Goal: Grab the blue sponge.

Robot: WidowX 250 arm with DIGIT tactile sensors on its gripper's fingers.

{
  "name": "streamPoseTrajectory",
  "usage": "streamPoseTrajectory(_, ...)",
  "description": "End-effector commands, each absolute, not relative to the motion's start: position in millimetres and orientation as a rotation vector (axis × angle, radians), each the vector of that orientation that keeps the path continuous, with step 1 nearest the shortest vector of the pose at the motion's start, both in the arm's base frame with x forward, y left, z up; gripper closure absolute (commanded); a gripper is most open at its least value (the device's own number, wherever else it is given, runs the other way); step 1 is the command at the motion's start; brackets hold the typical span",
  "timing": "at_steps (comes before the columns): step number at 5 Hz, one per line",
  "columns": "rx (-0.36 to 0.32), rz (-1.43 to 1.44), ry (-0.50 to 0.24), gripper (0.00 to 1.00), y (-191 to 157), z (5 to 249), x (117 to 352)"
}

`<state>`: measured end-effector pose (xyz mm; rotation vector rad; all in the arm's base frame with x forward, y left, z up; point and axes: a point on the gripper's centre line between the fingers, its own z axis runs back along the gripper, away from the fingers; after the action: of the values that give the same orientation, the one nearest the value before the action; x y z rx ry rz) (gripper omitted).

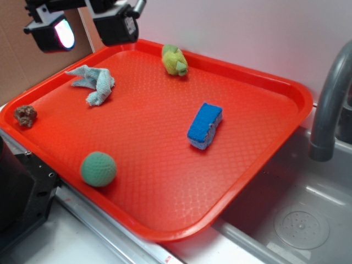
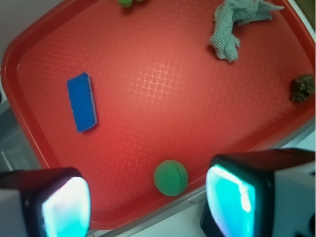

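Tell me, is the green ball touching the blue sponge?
No, the green ball sits near the tray's front edge, with bare red tray between it and the blue sponge.

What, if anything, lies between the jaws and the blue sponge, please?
Nothing visible does. The gripper hangs open above the tray's front edge, and the sponge lies alone on bare tray; the rag, ball and green toy sit off that line.

Red tray [image 1: 286, 91] holds rag [image 1: 94, 82], green ball [image 1: 98, 169].
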<state>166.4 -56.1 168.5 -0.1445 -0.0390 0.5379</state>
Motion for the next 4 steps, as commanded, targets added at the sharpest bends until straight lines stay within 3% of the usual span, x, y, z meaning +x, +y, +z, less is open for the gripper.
streamPoseTrajectory(1, -0.054, 0.479, -0.086, 0.0, -86.3, 145.2, 208.8)
streamPoseTrajectory(2, -0.058, 0.44, -0.117, 0.0, -105.7, 120.6, 231.6)
streamPoseTrajectory(4, -0.088, 0.439, -0.081, 0.0, -119.2, 67.8, 269.4)
